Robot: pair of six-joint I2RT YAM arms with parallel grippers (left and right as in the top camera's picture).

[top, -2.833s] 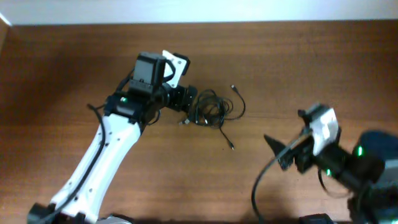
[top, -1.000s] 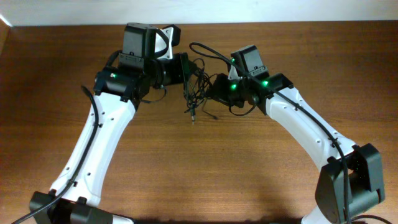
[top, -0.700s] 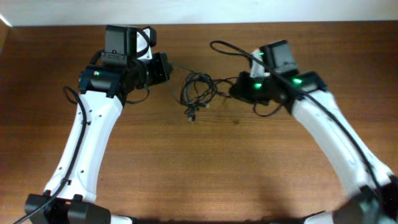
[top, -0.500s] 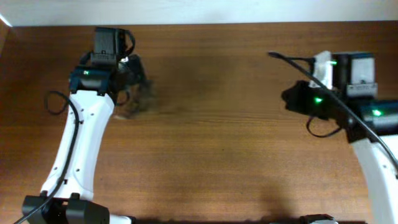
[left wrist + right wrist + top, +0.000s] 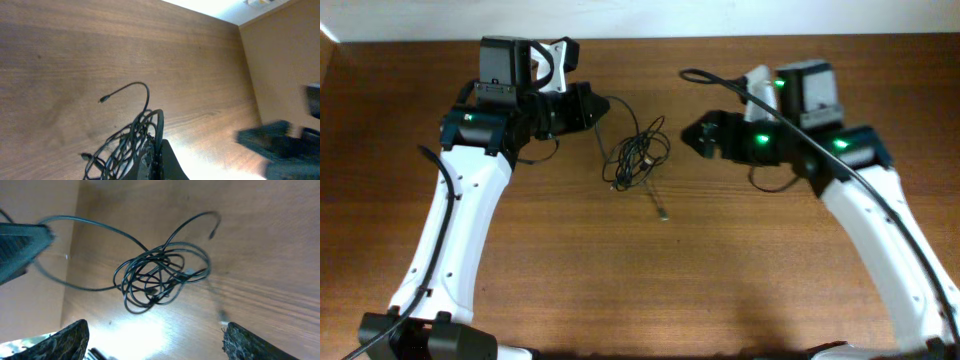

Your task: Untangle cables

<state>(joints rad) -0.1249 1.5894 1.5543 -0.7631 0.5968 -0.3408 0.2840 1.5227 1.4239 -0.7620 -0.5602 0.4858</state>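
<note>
The cables (image 5: 636,153) form a loose black tangle over the table's middle, between my two grippers. A strand runs from the tangle up to my left gripper (image 5: 598,104), which is shut on it. In the left wrist view the loops (image 5: 131,145) bunch right against the closed fingertips (image 5: 159,162), and one free end (image 5: 102,99) curves away. My right gripper (image 5: 694,136) stands open just right of the tangle, touching nothing. Its wrist view shows the coil (image 5: 162,275) ahead of the wide-spread fingers (image 5: 70,340). A loose plug end (image 5: 663,211) hangs in the air below the tangle.
The table (image 5: 740,270) is brown wood with a pale wall along the far edge (image 5: 640,15). Thicker black arm cables loop off the right arm (image 5: 715,80). The left gripper's tip (image 5: 22,242) shows at the left edge of the right wrist view.
My right gripper has opened and let go of the cables. Both arms swung in from wide apart, and the tangle now sits between them, held only by the left gripper.
</note>
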